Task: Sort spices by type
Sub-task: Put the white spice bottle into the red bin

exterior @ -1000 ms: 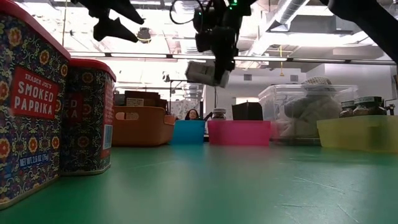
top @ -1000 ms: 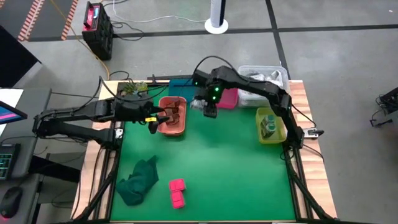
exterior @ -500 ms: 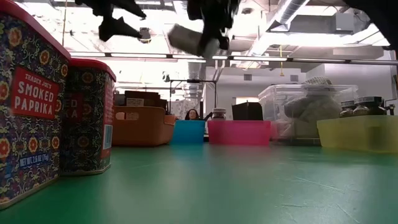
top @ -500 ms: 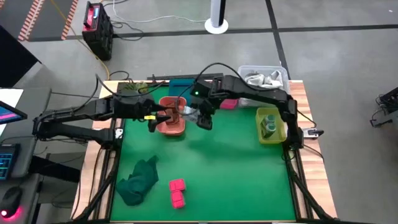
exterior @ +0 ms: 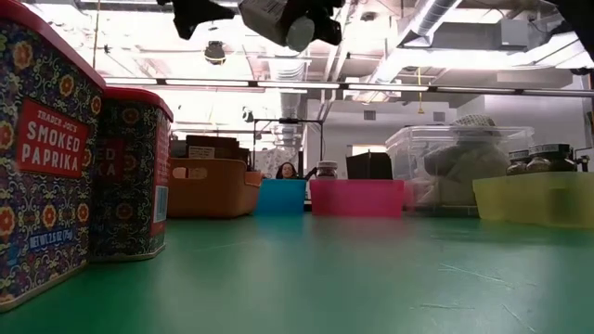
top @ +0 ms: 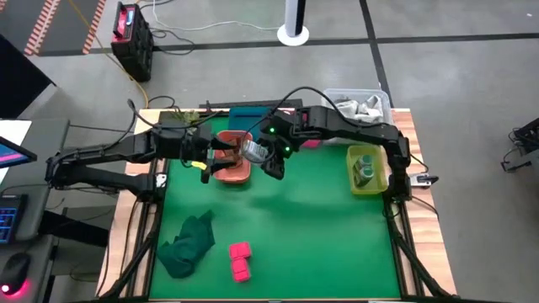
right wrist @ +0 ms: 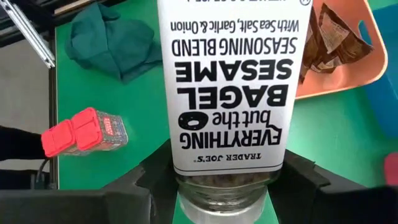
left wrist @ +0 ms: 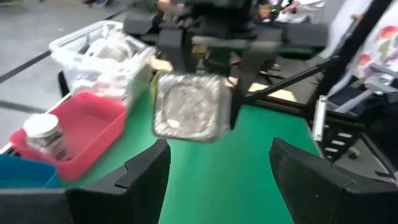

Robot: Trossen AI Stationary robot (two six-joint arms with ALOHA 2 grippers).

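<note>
- Above the orange bin's (top: 233, 171) near edge, my right tool (top: 263, 156) is clamped on a jar of Everything but the Bagel seasoning (right wrist: 231, 93), carried tipped over in the air rather than upright.
- My left tool (top: 207, 160) hovers just beside it with its fingers (left wrist: 142, 176) spread apart; in the left wrist view the jar's shiny underside (left wrist: 188, 114) faces straight into that gap, so I judge a handover between the arms is being set up.
- Reddish-brown packets (right wrist: 333, 38) already lie in the orange bin.
- One white-capped jar (left wrist: 45, 134) stands in the pink bin (left wrist: 87, 124), and two greenish jars (top: 365, 167) sit in the yellow bin (top: 379, 180) on the right, so those types look sorted.
- Two red-lidded paprika tins (top: 240, 260) stand untouched at the near edge of the green surface (top: 312, 236), next to the dark green cloth (top: 187, 244).
- Whitish-grey cloths rest in the clear tub (top: 358, 103) at the far right corner.
- By my reckoning the task is more than half done: the jar I hold must reach its bin, and the tins need a home.
</note>
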